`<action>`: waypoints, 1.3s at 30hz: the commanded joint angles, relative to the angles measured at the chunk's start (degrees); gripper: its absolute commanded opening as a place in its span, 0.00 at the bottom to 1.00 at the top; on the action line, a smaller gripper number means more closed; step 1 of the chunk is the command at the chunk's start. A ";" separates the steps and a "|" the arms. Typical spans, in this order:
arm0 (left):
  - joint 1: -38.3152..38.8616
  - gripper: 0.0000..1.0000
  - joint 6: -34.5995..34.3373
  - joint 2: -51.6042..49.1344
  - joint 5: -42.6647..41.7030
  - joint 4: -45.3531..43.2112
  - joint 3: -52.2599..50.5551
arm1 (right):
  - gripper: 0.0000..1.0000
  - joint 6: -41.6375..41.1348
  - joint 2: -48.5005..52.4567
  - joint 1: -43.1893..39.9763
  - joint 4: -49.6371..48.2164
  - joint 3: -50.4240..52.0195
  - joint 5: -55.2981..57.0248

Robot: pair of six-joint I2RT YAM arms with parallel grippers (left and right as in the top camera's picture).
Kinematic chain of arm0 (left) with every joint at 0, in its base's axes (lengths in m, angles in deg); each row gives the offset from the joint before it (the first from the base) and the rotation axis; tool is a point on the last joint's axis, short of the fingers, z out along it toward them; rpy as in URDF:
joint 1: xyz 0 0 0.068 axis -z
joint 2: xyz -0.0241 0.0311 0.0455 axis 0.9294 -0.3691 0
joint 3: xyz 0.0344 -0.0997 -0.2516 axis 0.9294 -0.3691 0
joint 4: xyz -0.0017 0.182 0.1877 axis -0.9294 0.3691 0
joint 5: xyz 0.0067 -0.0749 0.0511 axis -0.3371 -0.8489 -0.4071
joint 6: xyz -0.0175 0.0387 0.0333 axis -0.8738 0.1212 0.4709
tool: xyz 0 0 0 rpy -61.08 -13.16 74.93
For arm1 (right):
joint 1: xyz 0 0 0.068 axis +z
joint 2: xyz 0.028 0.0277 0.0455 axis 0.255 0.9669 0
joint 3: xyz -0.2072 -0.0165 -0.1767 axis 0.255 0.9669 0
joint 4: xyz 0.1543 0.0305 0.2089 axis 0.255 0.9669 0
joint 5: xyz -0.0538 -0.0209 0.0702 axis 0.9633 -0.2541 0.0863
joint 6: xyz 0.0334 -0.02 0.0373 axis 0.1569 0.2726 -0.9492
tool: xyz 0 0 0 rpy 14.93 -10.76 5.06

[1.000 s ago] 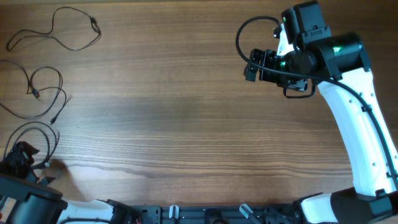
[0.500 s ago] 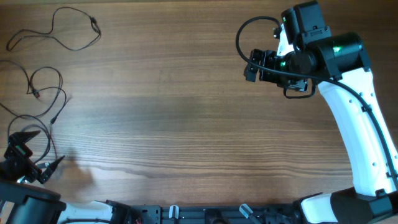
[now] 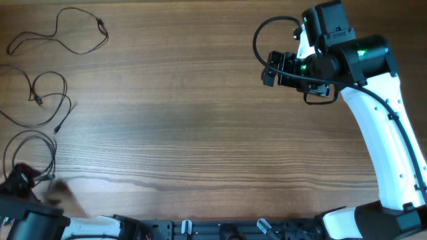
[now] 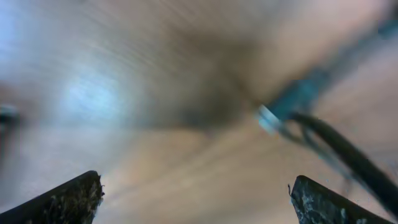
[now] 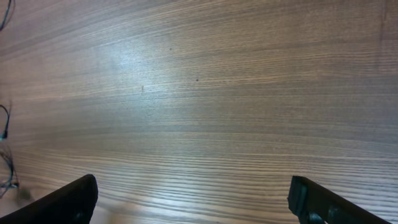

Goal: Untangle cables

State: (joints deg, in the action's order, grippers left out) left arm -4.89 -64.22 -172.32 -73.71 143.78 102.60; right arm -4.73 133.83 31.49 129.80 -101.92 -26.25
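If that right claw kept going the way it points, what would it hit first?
Probably bare table: the right gripper faces only wood, with the cables far off at the view's left edge. Depth is unclear.

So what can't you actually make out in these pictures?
Left wrist view: motion blur smears a plug; whether the left fingers touch anything is unclear.
Overhead: cables show plug ends too small; one loop vanishes at the blurred left arm.
Right wrist view: left edge crops cables.
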 commanded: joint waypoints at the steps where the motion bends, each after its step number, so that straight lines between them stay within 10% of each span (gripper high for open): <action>1: 0.26 1.00 -0.68 -0.24 -2.14 1.33 -0.02 | 1.00 0.68 0.59 0.20 -0.24 0.20 -0.59; 5: 0.26 1.00 1.77 -0.24 -21.40 6.80 -0.02 | 1.00 0.72 0.59 0.20 0.07 0.20 -0.57; 16: 0.24 1.00 5.07 -0.24 -29.09 9.97 -0.02 | 1.00 0.74 0.59 0.20 0.07 0.20 -0.57; 19: 0.37 0.97 17.31 -0.13 -34.77 10.19 0.31 | 1.00 0.61 0.59 0.20 0.00 0.20 -0.57; 33: 0.44 0.86 1.95 8.15 -10.47 19.85 12.81 | 1.00 -0.92 0.59 0.20 -0.46 0.20 -0.57; 39: 0.74 0.89 -19.96 8.92 17.49 19.89 13.53 | 1.00 -0.92 0.59 0.20 -1.44 0.20 -0.57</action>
State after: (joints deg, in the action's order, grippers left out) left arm -4.74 -71.72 -164.39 -71.87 163.41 115.10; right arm -5.04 133.83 31.49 129.30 -101.92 -26.25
